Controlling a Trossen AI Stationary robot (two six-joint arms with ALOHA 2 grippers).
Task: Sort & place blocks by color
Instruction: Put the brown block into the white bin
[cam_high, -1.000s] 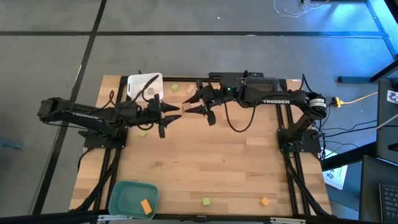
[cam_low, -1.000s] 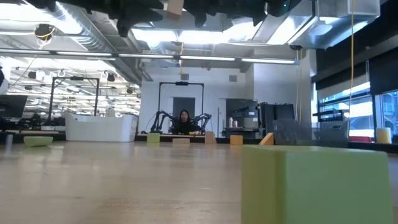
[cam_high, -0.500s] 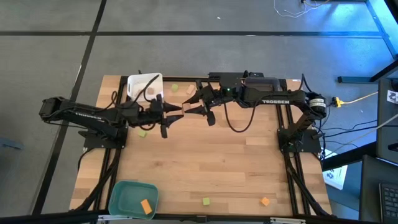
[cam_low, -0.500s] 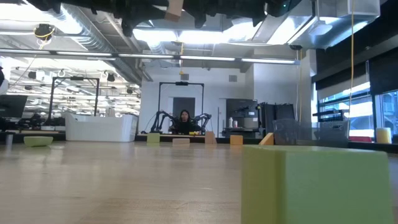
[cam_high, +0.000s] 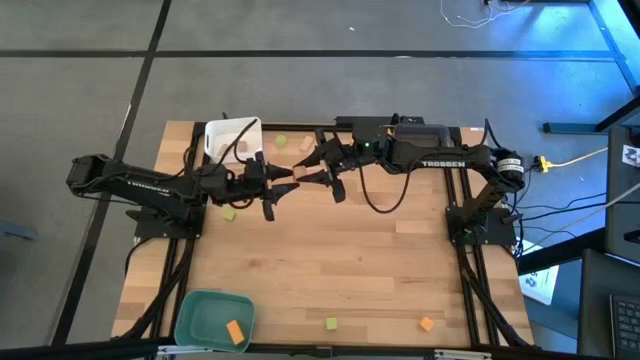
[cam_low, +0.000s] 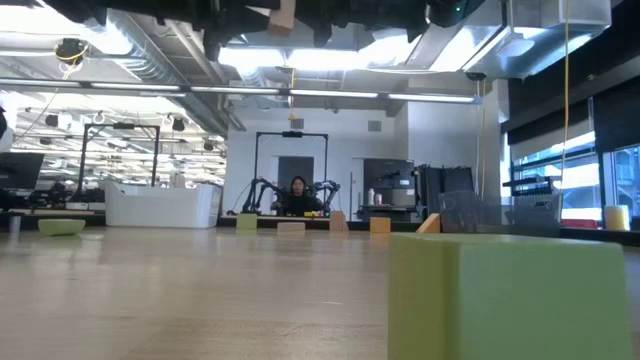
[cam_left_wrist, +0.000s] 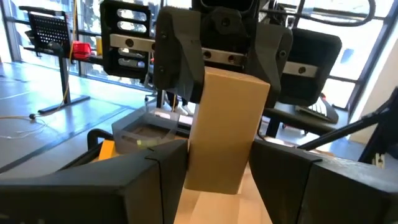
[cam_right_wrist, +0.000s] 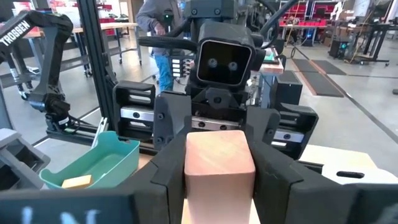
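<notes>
A long tan block (cam_left_wrist: 225, 118) hangs in the air between my two grippers over the far middle of the table. It also shows at the top of the low view, tan block (cam_low: 285, 12). My left gripper (cam_high: 283, 186) reaches level from the left and is part open around one end. My right gripper (cam_high: 303, 170) faces it from the right, shut on the block. Its fingers (cam_right_wrist: 166, 171) hold the block's other end (cam_right_wrist: 219, 163). Loose green, tan and orange blocks lie on the table. My left gripper is part open around the tan block's near end (cam_left_wrist: 208, 171), coming level from the table's left, with the fingers along the block. The block is lifted clear of the table, and its free end sticks out between the left gripper's fingers.
A white tray (cam_high: 222, 133) stands at the far left and a teal tray (cam_high: 205, 318) with an orange block (cam_high: 235, 332) at the near left. Green blocks (cam_high: 229, 214) (cam_high: 331, 323) and an orange block (cam_high: 427, 323) lie loose. One green block (cam_low: 510, 295) sits close before the low camera.
My left gripper has moved a little toward the table's right, toward the right gripper, which holds the tan block. The right arm has kept still.
</notes>
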